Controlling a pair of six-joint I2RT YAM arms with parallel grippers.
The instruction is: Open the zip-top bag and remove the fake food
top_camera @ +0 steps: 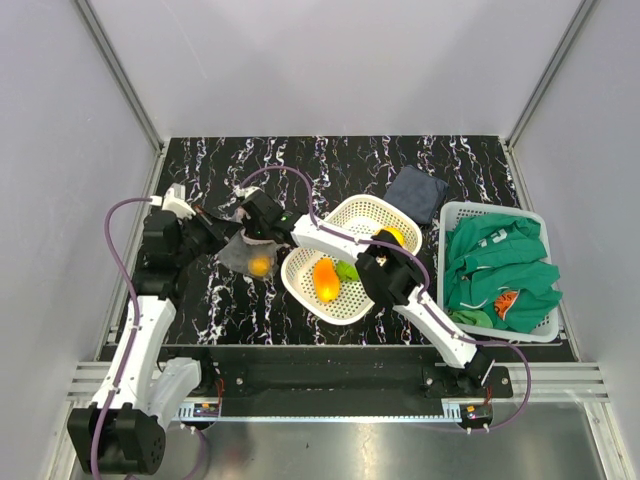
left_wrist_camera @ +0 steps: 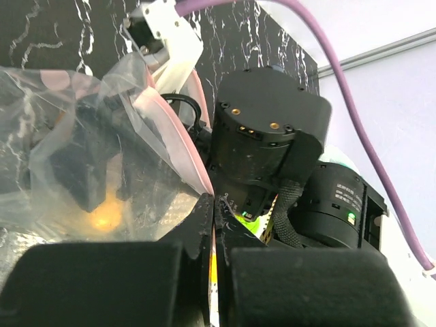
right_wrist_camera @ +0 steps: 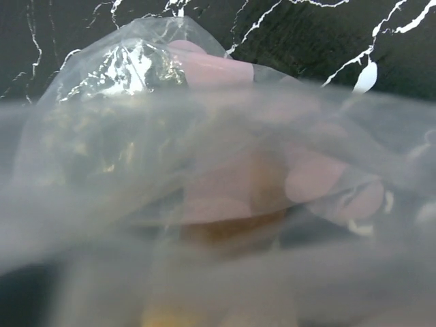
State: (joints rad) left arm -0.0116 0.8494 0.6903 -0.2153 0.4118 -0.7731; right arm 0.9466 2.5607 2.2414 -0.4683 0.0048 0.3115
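— What sits in what?

— The white basket (top_camera: 352, 306) holds an orange fruit (top_camera: 325, 280), a green fruit (top_camera: 347, 270) and a yellow fruit (top_camera: 393, 237). The grey crate (top_camera: 478, 207) to my right holds green clothing (top_camera: 500, 265). A dark blue cloth (top_camera: 415, 193) lies on the table behind them. One more orange piece (top_camera: 260, 265) is inside the bag (top_camera: 240, 252), just left of the basket.

— And the bag, against your pincers?

— Both meet at its upper edge. My left pincer (left_wrist_camera: 210, 210) is pinched closed on the pink zip strip (left_wrist_camera: 170, 129). My right pincer (top_camera: 258, 215) is at the bag's far edge, close beside the left. Its camera sees mostly plastic, but the pincer stands well open; whether it is moving I cannot tell.
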